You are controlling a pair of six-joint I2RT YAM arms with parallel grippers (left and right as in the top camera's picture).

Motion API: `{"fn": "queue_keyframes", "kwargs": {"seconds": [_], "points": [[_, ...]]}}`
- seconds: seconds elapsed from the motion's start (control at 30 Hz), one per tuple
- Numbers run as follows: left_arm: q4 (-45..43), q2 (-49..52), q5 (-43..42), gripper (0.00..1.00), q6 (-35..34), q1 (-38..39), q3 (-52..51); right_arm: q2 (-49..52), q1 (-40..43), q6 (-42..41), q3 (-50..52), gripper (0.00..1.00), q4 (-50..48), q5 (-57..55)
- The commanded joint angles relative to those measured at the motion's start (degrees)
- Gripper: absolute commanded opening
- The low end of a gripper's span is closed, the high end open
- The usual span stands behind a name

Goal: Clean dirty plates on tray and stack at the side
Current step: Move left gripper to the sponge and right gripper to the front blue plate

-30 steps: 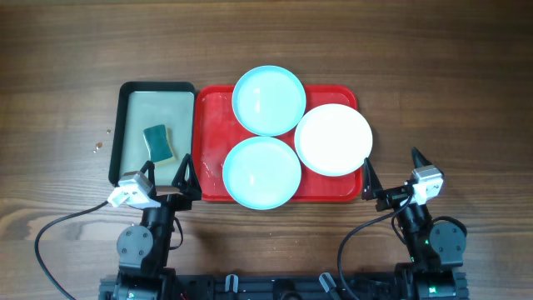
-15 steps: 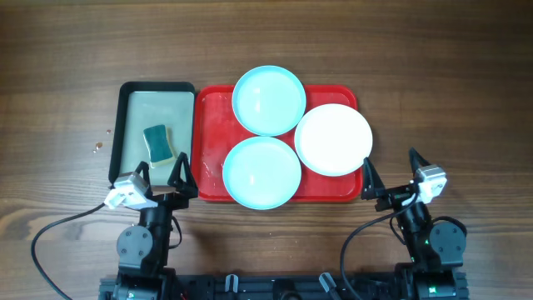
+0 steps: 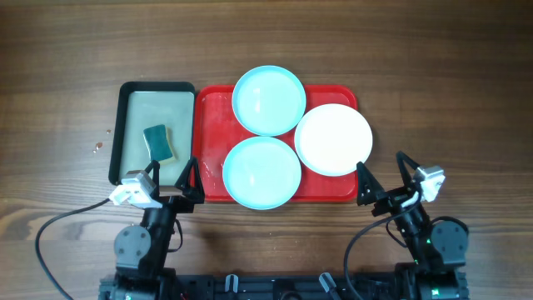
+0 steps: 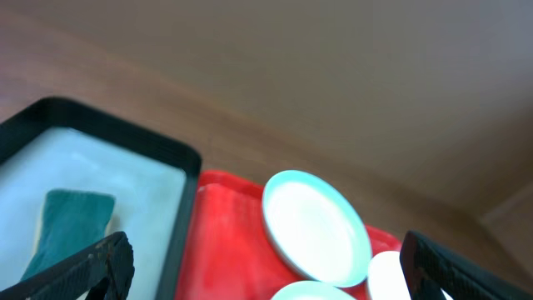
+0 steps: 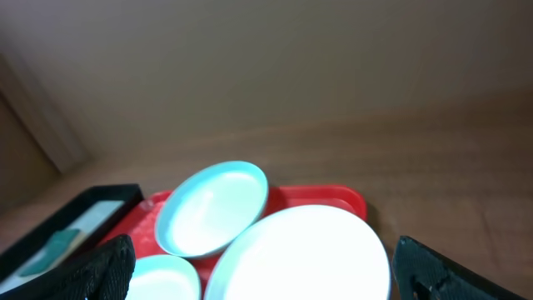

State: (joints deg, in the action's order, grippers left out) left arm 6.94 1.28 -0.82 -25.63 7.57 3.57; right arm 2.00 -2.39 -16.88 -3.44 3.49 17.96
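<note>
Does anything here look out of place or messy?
All three plates overhang the rim of the red tray: the far turquoise plate past the far edge, the white plate past the right edge, the near turquoise plate past the near edge. Small specks dot the table left of the black tray.

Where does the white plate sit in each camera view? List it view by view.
Overhead: white plate, right end of red tray.
Left wrist: white plate at bottom edge, right of centre, cut off.
Right wrist: white plate lower middle, large.
Shared landmark: the red tray.
</note>
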Motion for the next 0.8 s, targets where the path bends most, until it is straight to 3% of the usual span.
{"fn": "queue_keyframes", "kwargs": {"seconds": [0.0, 0.2, 0.37, 0.5, 0.63, 0.67, 0.73, 0.77], "points": [[9.16, 3.06, -2.32, 1.0, -0.11, 0.31, 13.35, 2.97, -0.33, 0.24, -9.75, 1.0, 2.03, 1.62], [31.56, 26.16, -0.15, 1.0, 3.1, 0.31, 44.72, 22.99, -0.33, 2.69, -31.39, 1.0, 10.36, 1.84], [51.89, 48.06, 2.23, 1.0, 7.26, 0.31, 67.91, 43.56, -0.33, 9.38, -53.16, 1.0, 30.38, 6.16], [57.35, 60.61, 1.51, 1.0, 8.07, 0.31, 74.34, 60.89, -0.33, 10.12, -70.82, 1.0, 51.3, 7.3], [58.64, 67.32, -3.06, 1.0, 8.11, 0.31, 74.34, 70.4, -0.33, -4.09, -73.85, 1.0, 53.07, 17.29], [59.17, 68.59, -2.97, 0.98, 8.11, 0.31, 74.34, 72.26, -0.33, -3.8, -73.85, 0.89, 53.44, 18.14], [61.55, 70.75, 1.03, 0.54, 6.32, -0.02, 74.34, 75.84, -0.39, -2.14, -73.75, 0.43, 57.13, 17.84], [62.71, 71.21, 4.55, 0.44, 2.82, -0.31, 74.34, 76.98, -0.83, -0.68, -73.66, 0.41, 58.38, 17.22]]}}
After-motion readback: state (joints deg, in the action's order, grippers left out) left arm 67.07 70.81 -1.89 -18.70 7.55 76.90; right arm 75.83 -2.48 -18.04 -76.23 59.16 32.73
